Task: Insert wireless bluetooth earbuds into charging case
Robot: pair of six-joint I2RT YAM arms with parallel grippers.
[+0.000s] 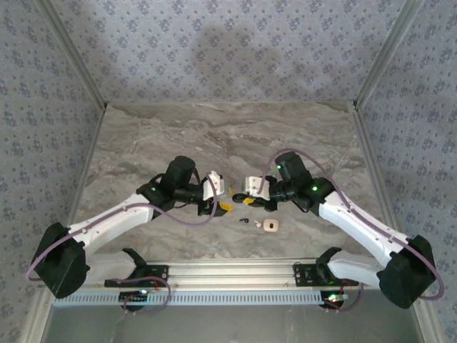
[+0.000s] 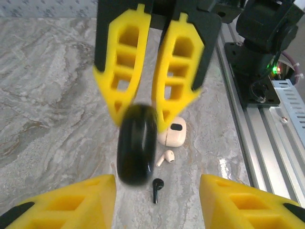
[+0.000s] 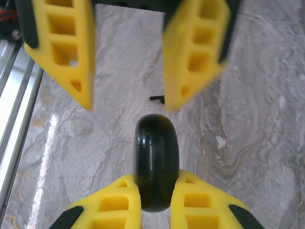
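Your charging case (image 2: 174, 133) lies flat on the bench (image 1: 214, 136). It is pale beige-pink with a dark mark on its face, and neither arm touches it. Just beside the case, on the side toward the left wrist camera, a pale earbud (image 2: 167, 156) rests on the stone. A black earbud (image 2: 157, 189) lies a little farther out on that same side, clear of the case, its stem pointing toward the camera. From above you can pick out the black one just left of the case; the pale one shows as a small white piece between them.

Left of the case, a black disc (image 3: 155, 160) is held on edge. The right gripper (image 3: 156, 179) has it: its fingers (image 3: 112, 205) are drawn in close and press on the disc's two flat faces. The disc's lower rim is well clear of the bench.

Farther left of the case, the left gripper (image 3: 129, 102) faces the right one nose to nose. Its fingers (image 2: 66, 202) are spread partway, well wider than the disc, and they grasp and touch nothing. The disc sits just off their tips, in line with the gap.

On the near side of the case, toward the arm bases, an aluminium rail (image 1: 228, 271) runs along the bench edge.
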